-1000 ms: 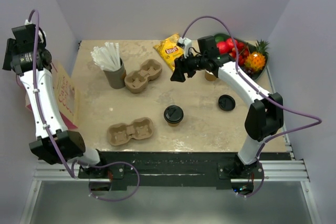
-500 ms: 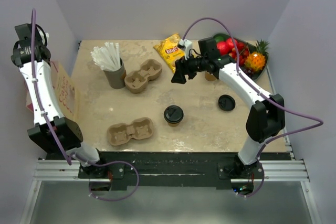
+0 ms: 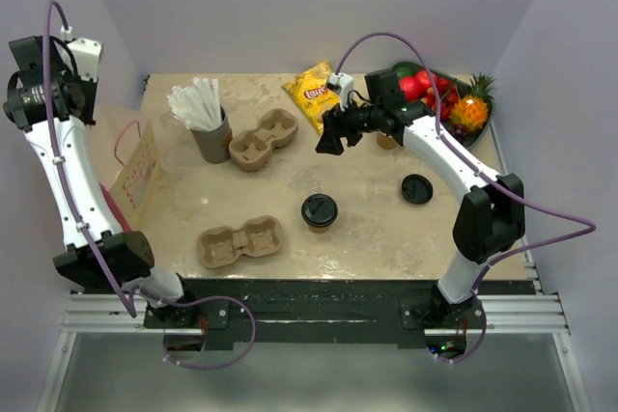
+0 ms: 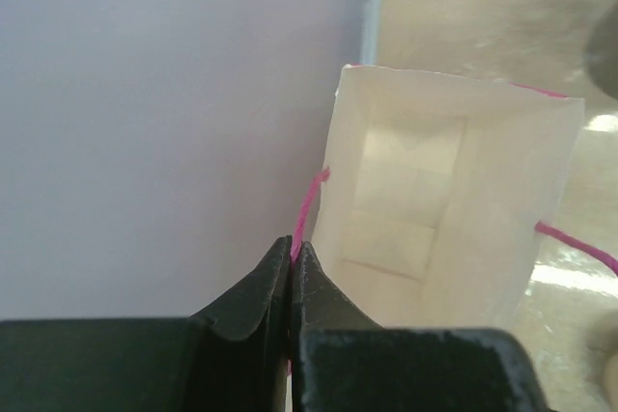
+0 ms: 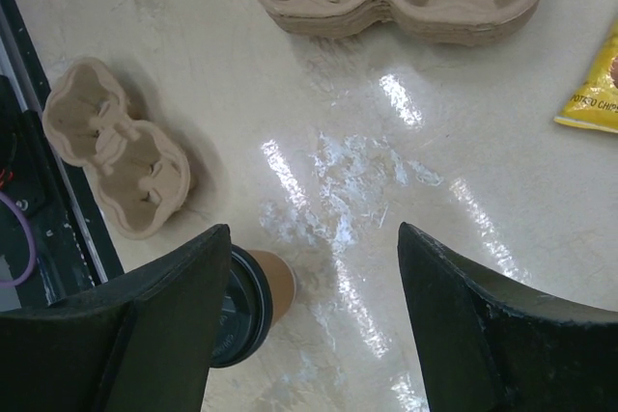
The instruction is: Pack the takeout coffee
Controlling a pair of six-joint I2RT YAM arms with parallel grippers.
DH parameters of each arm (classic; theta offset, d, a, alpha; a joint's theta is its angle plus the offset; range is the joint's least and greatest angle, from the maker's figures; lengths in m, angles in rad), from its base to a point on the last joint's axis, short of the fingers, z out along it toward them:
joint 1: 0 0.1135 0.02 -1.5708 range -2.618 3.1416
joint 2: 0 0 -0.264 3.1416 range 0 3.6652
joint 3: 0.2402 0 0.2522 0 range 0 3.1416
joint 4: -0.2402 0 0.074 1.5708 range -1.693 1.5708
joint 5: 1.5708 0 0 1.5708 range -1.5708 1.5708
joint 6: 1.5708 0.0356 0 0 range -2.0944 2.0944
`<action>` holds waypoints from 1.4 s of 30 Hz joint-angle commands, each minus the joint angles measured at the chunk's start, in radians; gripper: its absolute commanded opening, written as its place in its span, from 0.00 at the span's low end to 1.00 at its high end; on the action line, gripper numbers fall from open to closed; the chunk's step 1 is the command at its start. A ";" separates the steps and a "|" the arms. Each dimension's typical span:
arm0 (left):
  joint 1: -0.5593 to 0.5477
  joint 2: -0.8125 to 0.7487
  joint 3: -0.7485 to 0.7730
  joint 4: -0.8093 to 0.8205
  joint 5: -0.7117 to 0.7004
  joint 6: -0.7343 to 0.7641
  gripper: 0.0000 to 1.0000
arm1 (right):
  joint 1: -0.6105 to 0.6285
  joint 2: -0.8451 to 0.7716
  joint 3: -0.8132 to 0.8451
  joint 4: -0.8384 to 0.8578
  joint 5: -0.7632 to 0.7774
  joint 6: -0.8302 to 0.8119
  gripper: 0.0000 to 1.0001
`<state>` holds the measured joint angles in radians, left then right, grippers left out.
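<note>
Pink cord, the handle (image 4: 309, 202) of the paper bag (image 4: 444, 190), runs into the left gripper (image 4: 291, 272), whose jaws are pressed together on it. The bag stands open at the left edge of the table (image 3: 386, 224). The coffee (image 3: 319, 211) sits lidded and upright near the front middle, well apart from the bag and touched by nothing. The right gripper (image 5: 314, 233) hovers above the table with jaws apart, the coffee below and off to one side. The step in hand looks like holding the bag open. Next, the right arm probably has to drop onto the coffee, grip its tan wall, keep it upright and carry it across.
</note>
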<state>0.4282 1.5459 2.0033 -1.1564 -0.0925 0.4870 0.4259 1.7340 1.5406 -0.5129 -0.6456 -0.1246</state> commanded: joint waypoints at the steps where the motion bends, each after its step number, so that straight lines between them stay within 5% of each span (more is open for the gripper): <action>1: -0.017 -0.093 -0.082 -0.023 0.264 0.076 0.00 | 0.016 -0.024 0.045 -0.042 -0.005 -0.108 0.73; 5: -0.029 -0.122 -0.107 -0.162 0.471 0.226 0.00 | 0.069 -0.019 0.073 -0.125 -0.002 -0.271 0.72; 9: -0.048 -0.197 -0.219 -0.138 0.578 0.294 0.00 | 0.160 -0.024 0.092 -0.211 0.033 -0.450 0.72; 23: -0.051 -0.265 -0.215 -0.058 0.764 0.259 0.00 | 0.508 0.045 0.121 -0.274 0.149 -0.684 0.72; 32: -0.051 -0.346 -0.251 0.003 0.734 0.111 0.00 | 0.562 -0.019 -0.112 0.161 0.098 -0.544 0.70; 42: -0.052 -0.420 -0.374 0.132 0.699 -0.037 0.00 | 0.727 0.070 -0.157 0.301 0.164 -0.534 0.64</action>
<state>0.3790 1.1378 1.6463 -1.1366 0.6167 0.5549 1.0798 1.7912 1.3777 -0.3458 -0.5182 -0.6788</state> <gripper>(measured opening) 0.050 0.646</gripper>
